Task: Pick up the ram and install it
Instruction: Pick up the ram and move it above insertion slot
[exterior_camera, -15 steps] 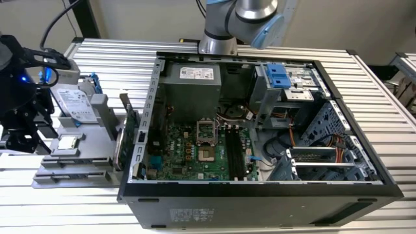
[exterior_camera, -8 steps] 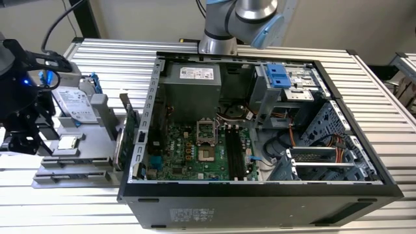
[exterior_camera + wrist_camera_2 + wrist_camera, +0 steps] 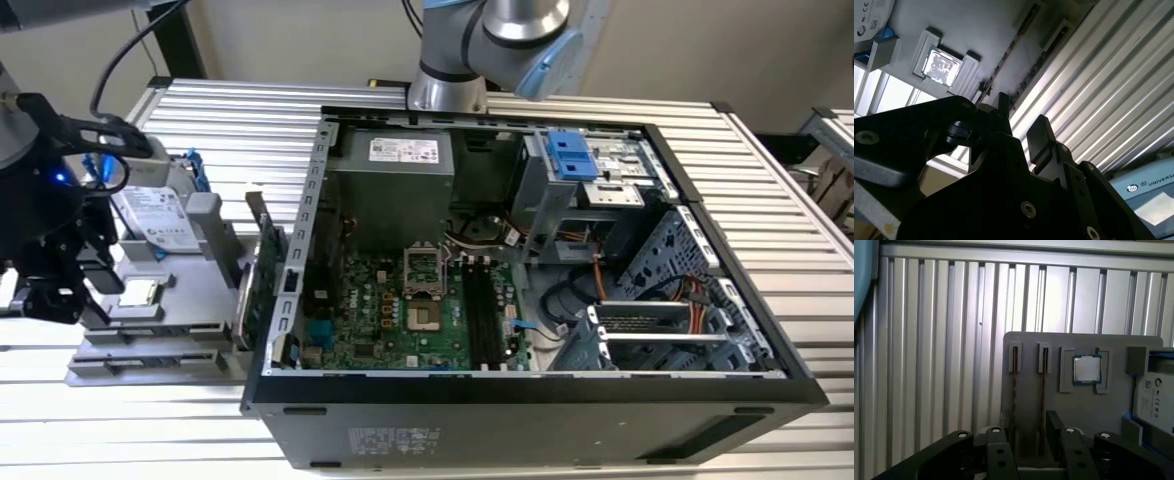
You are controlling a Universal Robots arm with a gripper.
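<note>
**A:** Start from the exterior view's left. Where is the tool?

**B:** The tool (image 3: 43, 300) hangs at the tray's (image 3: 200, 335) edge on the exterior view's left, above the ribbed worktop (image 3: 240, 120). In both wrist views its two fingers (image 3: 1056, 432) are spread, with a gap between them and nothing pinched.

**A:** And the ram?

**B:** The ram (image 3: 1043, 390) is in the tray, standing edge-on in a narrow slot. A second stick (image 3: 1014, 390) stands in the slot just beside it. In the first wrist view both thin edges run toward the gap between the fingers. I cannot tell which stick the tool is lined up with, or whether a finger touches either one.

**A:** What else does the tray hold?

**B:** The chip (image 3: 1086, 369) lies flat in its pocket just beside the ram slots. The drive (image 3: 1154, 400) is next to the chip, so the chip sits between the ram and the drive.

**A:** Further over?

**B:** On the exterior view's right of the tray lies the open case (image 3: 534, 390), on its side on the worktop. Its black board slots (image 3: 483, 310) are well apart from the tray. The arm's base (image 3: 447, 90) stands behind the case.
</note>
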